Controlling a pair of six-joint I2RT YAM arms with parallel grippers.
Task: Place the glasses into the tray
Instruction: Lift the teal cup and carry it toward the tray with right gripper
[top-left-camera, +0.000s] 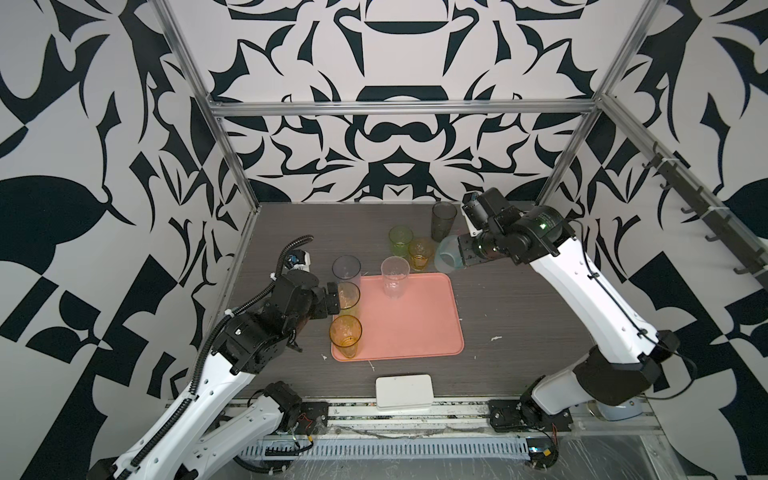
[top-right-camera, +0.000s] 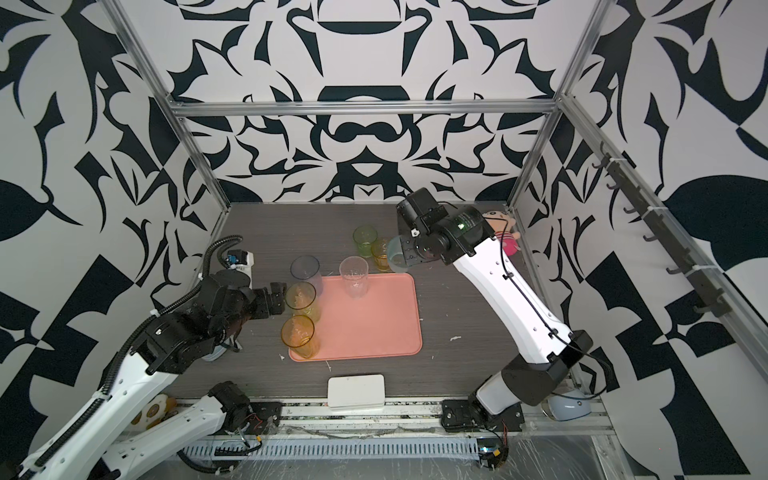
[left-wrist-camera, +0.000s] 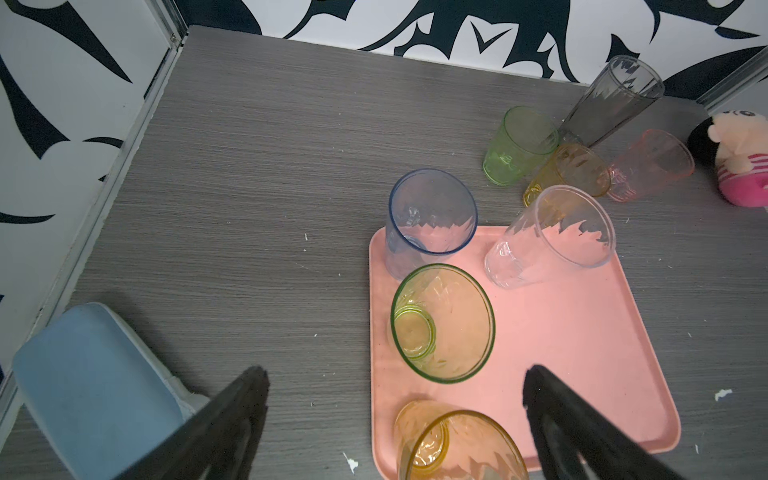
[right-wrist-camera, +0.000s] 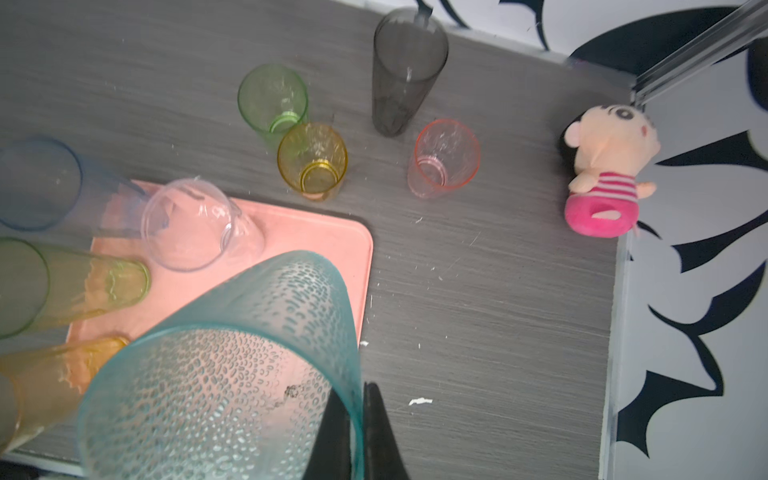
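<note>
Tray (top-left-camera: 415, 328): salmon-pink, flat and low-rimmed, lying mid-table. It holds four tall tumblers, all upright and empty.
Tray, left rim: the blue-grey tumbler (top-left-camera: 347, 272) stands at the far corner, then the yellow-green tumbler (top-left-camera: 348, 296), then the amber tumbler (top-left-camera: 345, 336) at the near corner (a single file along the rim).
Tray, far rim: the clear tumbler (top-left-camera: 395, 276) stands apart from the other three.
Table (top-left-camera: 519, 299), beyond the tray: the short green tumbler (top-left-camera: 401, 241) and short amber tumbler (top-left-camera: 419, 254) stand just beside each other. The smoky grey tumbler (top-left-camera: 444, 221) stands behind them, and the short pink tumbler (right-wrist-camera: 446, 158) stands between these and the plush doll (right-wrist-camera: 602, 170). All four are upright and empty.
Right gripper (right-wrist-camera: 361, 399): pinched tight on the wall of the teal tumbler (right-wrist-camera: 232, 365), one finger inside the rim and one outside. The tumbler is tilted, by the tray's far right corner.
Left gripper (left-wrist-camera: 397, 370): jaws spread wide and empty, just beside the yellow-green tumbler at the tray's left rim.
White box (top-left-camera: 404, 391): at the table's near edge, in front of the tray. Its contents cannot be seen.
</note>
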